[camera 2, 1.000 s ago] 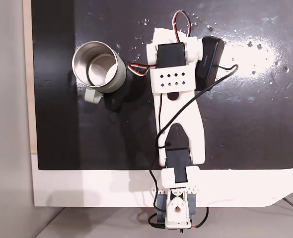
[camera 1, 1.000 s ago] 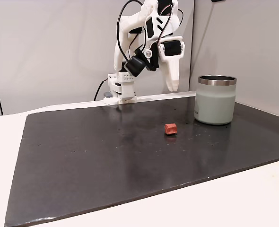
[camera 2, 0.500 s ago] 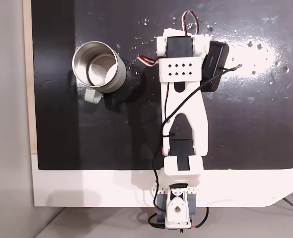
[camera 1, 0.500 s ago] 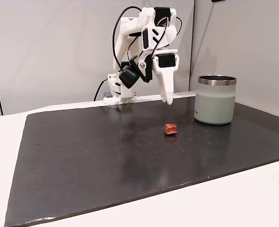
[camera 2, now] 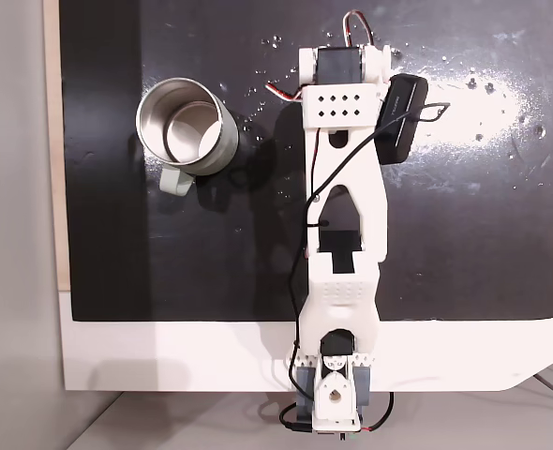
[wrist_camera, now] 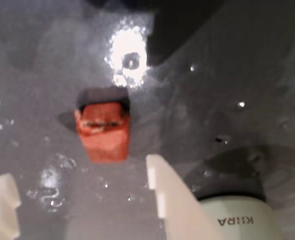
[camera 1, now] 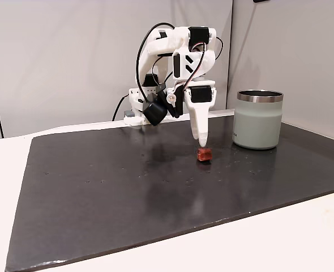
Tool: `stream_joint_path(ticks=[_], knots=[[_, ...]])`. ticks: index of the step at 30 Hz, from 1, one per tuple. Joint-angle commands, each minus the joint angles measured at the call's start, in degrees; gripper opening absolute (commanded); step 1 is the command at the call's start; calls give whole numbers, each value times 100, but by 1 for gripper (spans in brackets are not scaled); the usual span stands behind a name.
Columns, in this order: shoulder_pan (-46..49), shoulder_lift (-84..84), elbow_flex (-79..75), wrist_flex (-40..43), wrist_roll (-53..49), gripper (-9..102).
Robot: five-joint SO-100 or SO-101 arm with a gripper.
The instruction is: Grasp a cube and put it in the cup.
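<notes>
Gripper (wrist_camera: 82,187) spread wide, nothing held; cube (wrist_camera: 104,131) seen just beyond its fingertips, untouched; cup (camera 1: 258,119) set well aside.

One cube (camera 1: 204,154), one cup (camera 1: 258,119), one arm (camera 2: 344,225), as far as visible.

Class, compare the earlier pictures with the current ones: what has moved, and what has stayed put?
The arm reached forward and lowered its gripper from beside the cup to just above the cube, jaws open, nothing held. Cube and cup stayed where they were.
</notes>
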Motion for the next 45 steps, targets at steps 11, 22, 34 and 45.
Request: stream_joint_path(ticks=[11, 22, 34, 45], knots=[[18, -703, -1310, 413, -53, 28], [-79, -1160, -1731, 466, -70, 28], [-105, -1538, -1986, 571, -132, 26], [-35, -1556, -1986, 606, -149, 6]])
